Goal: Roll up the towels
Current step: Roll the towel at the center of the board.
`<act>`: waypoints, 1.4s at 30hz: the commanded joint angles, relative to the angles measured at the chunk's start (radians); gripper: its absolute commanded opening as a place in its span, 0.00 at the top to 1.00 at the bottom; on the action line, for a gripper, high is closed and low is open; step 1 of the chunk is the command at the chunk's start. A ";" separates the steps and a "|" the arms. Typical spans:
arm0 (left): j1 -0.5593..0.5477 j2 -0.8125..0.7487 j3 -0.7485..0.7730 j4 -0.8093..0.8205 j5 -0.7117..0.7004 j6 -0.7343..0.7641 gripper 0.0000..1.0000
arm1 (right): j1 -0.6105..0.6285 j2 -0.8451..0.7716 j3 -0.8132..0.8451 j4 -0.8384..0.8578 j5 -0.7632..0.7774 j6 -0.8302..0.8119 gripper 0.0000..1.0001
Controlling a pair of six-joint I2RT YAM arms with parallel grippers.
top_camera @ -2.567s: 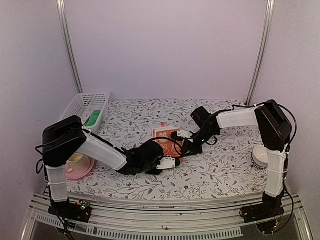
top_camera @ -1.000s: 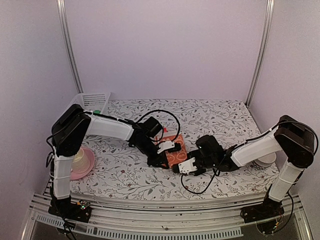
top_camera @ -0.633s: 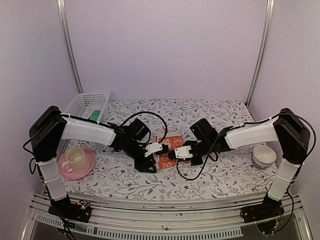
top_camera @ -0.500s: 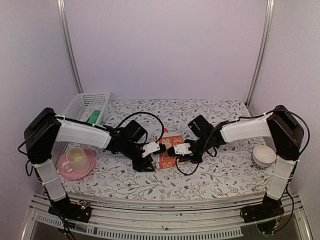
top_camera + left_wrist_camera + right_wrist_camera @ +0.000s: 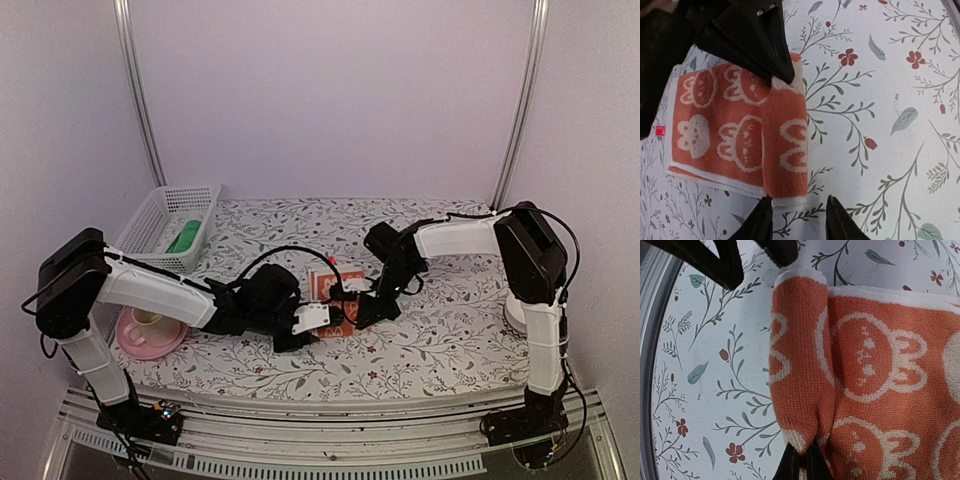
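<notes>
The orange-red towel [image 5: 343,283] with white rabbit figures lies mid-table, one edge turned over into a short roll [image 5: 787,135]. My right gripper [image 5: 802,462] is shut on one end of that roll [image 5: 797,385]. In the left wrist view its black fingers [image 5: 760,40] come in from the far side. My left gripper [image 5: 797,220] is open, its fingertips either side of the roll's other end at the white hem, the right one clear of the cloth. From above, the left gripper [image 5: 330,320] and right gripper [image 5: 352,302] meet at the towel's near edge. The green towel [image 5: 184,238] lies in the basket.
A white slatted basket [image 5: 165,215] stands at the back left. A pink saucer with a cup [image 5: 145,330] sits front left beside the left arm. A white bowl [image 5: 515,315] shows partly behind the right arm. Metal posts flank the back wall.
The left gripper has opened and now straddles the roll's end. Both arms have shifted toward the towel's near edge, and the right gripper has closed on the towel.
</notes>
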 commanded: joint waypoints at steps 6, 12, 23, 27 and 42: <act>-0.074 0.002 -0.034 0.159 -0.114 0.164 0.67 | -0.024 0.148 0.142 -0.249 -0.055 0.025 0.96; -0.081 0.085 0.002 0.149 -0.166 0.203 0.67 | -0.027 0.171 0.162 -0.265 -0.049 0.033 0.96; -0.084 0.183 0.007 0.192 -0.272 0.224 0.57 | -0.031 0.183 0.163 -0.279 -0.050 0.022 0.96; -0.086 0.221 0.034 0.135 -0.258 0.211 0.73 | -0.034 0.188 0.176 -0.293 -0.058 0.016 0.96; -0.055 0.268 0.143 -0.132 0.010 0.087 1.00 | -0.087 -0.077 0.054 -0.137 -0.078 -0.028 0.48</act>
